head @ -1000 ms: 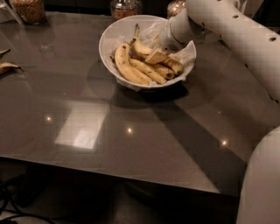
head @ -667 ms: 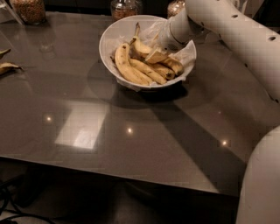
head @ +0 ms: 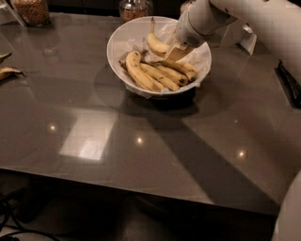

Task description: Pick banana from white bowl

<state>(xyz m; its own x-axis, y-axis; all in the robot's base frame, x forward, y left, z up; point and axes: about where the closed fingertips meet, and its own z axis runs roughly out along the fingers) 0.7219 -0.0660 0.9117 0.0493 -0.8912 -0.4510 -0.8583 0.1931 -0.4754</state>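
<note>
The white bowl [head: 114,43] with a crinkled liner stands at the back middle of the dark table. In it lies a bunch of straighter bananas [head: 153,76]. The curved yellow banana [head: 156,45] sits above the bunch, its long stem pointing up towards the far rim. My gripper [head: 176,52] reaches into the bowl from the right. It is closed on the curved banana's right end, just above the bunch. My white arm hides the bowl's far right rim.
Two glass jars of grains [head: 32,11] [head: 135,8] stand at the table's back edge. Banana peel scraps [head: 7,71] lie at the far left. A white object [head: 247,39] and a dark one [head: 289,81] sit at the right.
My gripper has moved slightly up and right inside the bowl, and the curved banana has risen a little with it. The bunch has stayed put.
</note>
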